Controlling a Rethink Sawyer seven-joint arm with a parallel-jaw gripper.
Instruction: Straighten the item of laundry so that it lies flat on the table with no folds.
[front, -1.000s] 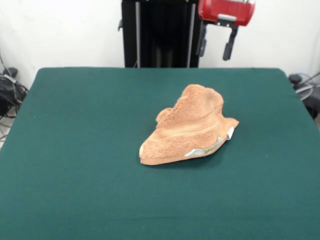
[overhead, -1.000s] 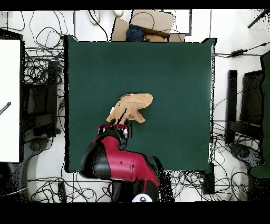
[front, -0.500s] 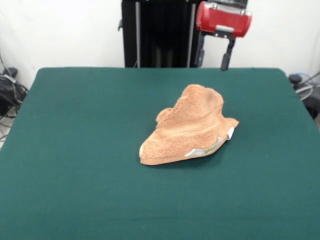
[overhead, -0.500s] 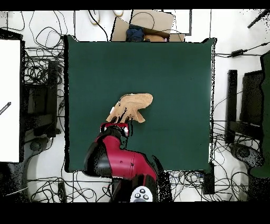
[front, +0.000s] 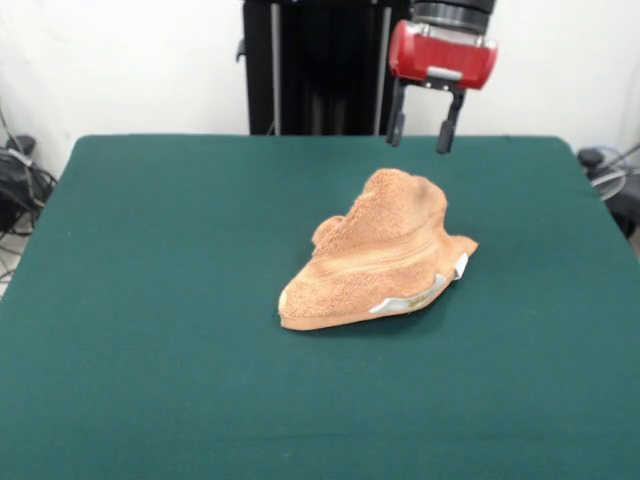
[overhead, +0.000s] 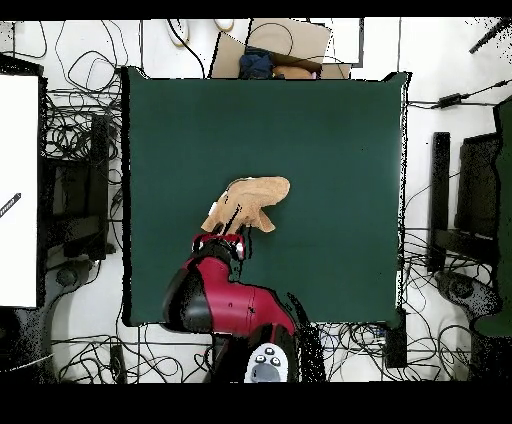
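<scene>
the pincer (front: 418, 134) hangs with its two dark fingers (front: 444, 124) spread apart and nothing between them, below a red block on the arm (overhead: 228, 305). under it and toward the camera in the front view, the towel (front: 378, 255) lies crumpled in a raised heap on the green table (front: 160, 300), well apart from the fingertips. a woven band runs across the heap, and small white tags (front: 412, 299) show along its lower edge; any writing on them is too small to read.

in the overhead view the pincer (overhead: 221, 247) sits just beside the towel's (overhead: 250, 200) edge, on the side nearest the arm. nothing lies on the table between the two. off the table, tangled cables (overhead: 70, 130) cover the floor on both sides, a white panel (overhead: 20, 190) stands to the left, dark stands (overhead: 468, 200) to the right, and a cardboard box (overhead: 285, 45) lies past the far edge.
</scene>
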